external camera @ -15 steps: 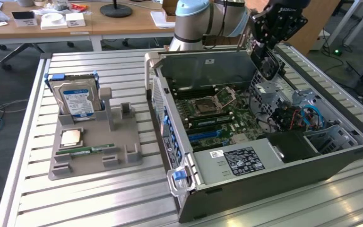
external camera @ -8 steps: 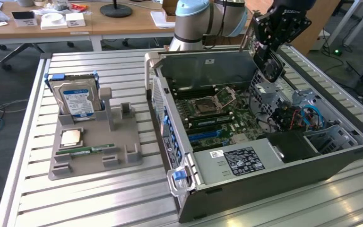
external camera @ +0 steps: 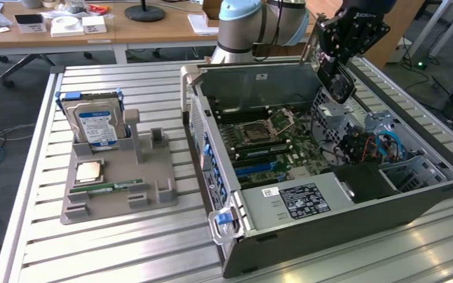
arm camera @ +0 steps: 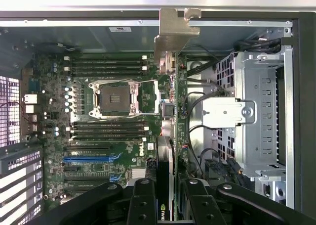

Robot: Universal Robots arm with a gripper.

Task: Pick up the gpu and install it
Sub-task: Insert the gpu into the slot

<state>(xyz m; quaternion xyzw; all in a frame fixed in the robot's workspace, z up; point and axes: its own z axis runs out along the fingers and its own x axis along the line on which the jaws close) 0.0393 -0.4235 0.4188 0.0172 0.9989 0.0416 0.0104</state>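
The gpu (external camera: 338, 86) hangs on edge above the open computer case (external camera: 344, 206), near the case's far right part in the exterior view. Its round fan faces outward and its silvery bracket points up. My gripper (external camera: 335, 62) is shut on the card's upper part. In the wrist view the gpu (arm camera: 166, 156) appears edge-on between my black fingers (arm camera: 142, 202), with its metal bracket (arm camera: 173, 37) at the far end, over the motherboard (arm camera: 113, 136). The card is above the board and touches no slot. A blue expansion slot (arm camera: 91, 158) lies beside the card's line.
On the exterior view's left, a grey holder tray (external camera: 116, 200) carries a blue-labelled hard drive (external camera: 92, 124), a CPU chip (external camera: 90, 171) and a RAM stick (external camera: 116, 187). A drive cage (arm camera: 261, 111) and cables (external camera: 368, 144) crowd the case beside the card. Desks stand behind the table.
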